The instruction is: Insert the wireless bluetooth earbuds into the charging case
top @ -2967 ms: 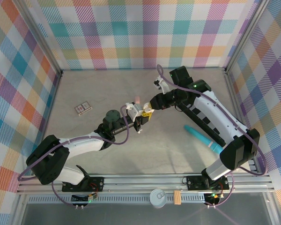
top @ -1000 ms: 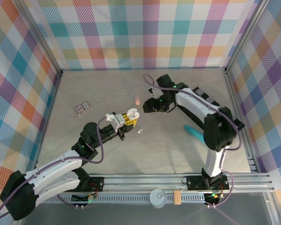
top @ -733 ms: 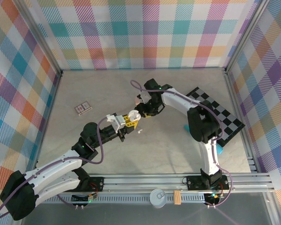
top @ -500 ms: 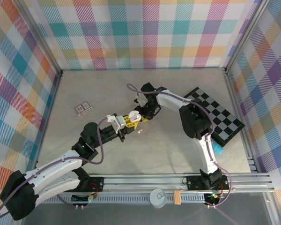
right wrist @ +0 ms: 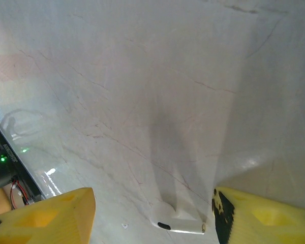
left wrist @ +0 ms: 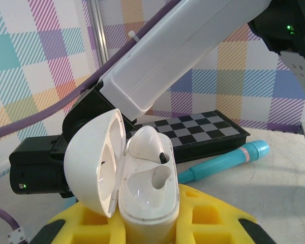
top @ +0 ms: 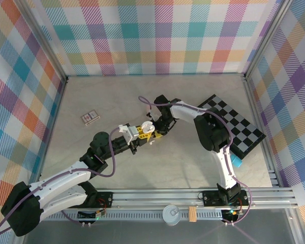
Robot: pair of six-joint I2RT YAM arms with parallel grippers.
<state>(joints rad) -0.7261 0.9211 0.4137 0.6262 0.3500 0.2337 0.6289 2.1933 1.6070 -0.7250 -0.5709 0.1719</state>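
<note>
My left gripper [top: 139, 133] is shut on the white charging case [left wrist: 147, 203], holding it upright between yellow fingers [left wrist: 213, 218]. Its lid [left wrist: 91, 162] hangs open to the left. One white earbud [left wrist: 145, 144] sits in the far slot, and the near slot is bare. A second white earbud [right wrist: 180, 222] lies flat on the table. My right gripper [right wrist: 152, 218] stands open over that earbud, with a yellow finger [right wrist: 46, 213] on either side and not touching it. From above, the right gripper [top: 155, 132] sits right beside the case [top: 146, 125].
A folded chessboard [top: 234, 124] lies at the right, with a long teal tube [top: 235, 161] just in front of it. A small card [top: 90, 117] rests at the left. A can [top: 171, 213] and a cork [top: 192, 213] sit on the front rail.
My right gripper has swung left and come down beside the left gripper, over the loose earbud. The left gripper has shifted slightly left with the case.
</note>
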